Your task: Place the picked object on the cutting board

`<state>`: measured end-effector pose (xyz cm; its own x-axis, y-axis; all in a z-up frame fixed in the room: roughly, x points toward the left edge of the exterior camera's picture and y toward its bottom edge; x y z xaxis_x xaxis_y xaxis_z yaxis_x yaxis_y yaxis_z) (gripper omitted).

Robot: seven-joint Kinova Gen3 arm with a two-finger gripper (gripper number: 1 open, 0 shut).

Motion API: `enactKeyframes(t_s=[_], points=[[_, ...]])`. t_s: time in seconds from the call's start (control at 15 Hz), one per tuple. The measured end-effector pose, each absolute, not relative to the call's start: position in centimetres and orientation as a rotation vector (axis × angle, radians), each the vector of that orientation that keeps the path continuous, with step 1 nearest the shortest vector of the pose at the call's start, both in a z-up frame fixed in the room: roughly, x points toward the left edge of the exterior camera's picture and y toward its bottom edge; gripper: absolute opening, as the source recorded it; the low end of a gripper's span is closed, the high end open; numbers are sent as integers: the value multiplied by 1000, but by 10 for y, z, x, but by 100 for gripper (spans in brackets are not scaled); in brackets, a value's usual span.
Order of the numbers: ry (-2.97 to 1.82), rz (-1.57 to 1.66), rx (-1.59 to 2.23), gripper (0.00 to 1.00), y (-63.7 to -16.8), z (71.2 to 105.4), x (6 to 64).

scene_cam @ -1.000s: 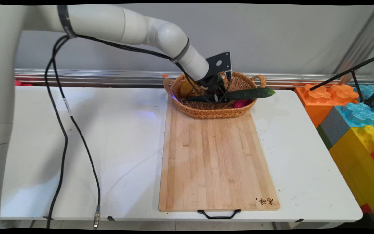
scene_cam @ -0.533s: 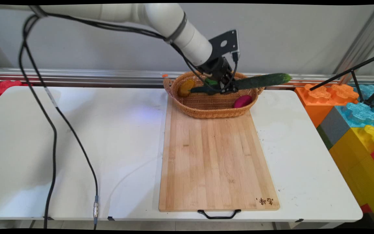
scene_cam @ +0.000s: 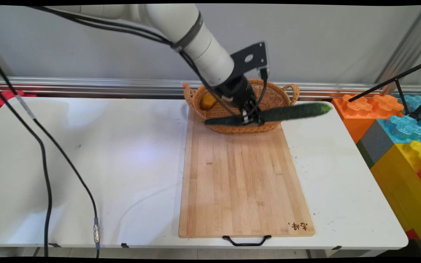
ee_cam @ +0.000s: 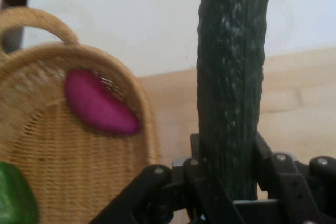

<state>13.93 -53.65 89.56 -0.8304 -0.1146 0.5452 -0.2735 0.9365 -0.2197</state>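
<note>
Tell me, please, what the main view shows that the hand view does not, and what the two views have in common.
Only the main view shows the whole cucumber held level above the basket's near rim, the yellow item in the basket, and the full cutting board on the white table. Only the hand view shows the magenta item and a green item inside the basket. Both show the gripper with its jaws shut on the cucumber, the wicker basket and some board.

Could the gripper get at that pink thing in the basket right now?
Probably not: the gripper is shut on the cucumber, so it has no free grasp. The pink thing lies uncovered in the basket, with nothing resting on it.
</note>
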Motion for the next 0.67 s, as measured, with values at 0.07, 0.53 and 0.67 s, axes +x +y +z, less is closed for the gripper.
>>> enactKeyframes(t_s=[0.07,0.53,0.67], points=[[-2555,381,278,0,-531,892,139],[-2621,392,279,0,-515,837,141],[-2633,404,283,0,-517,820,140]])
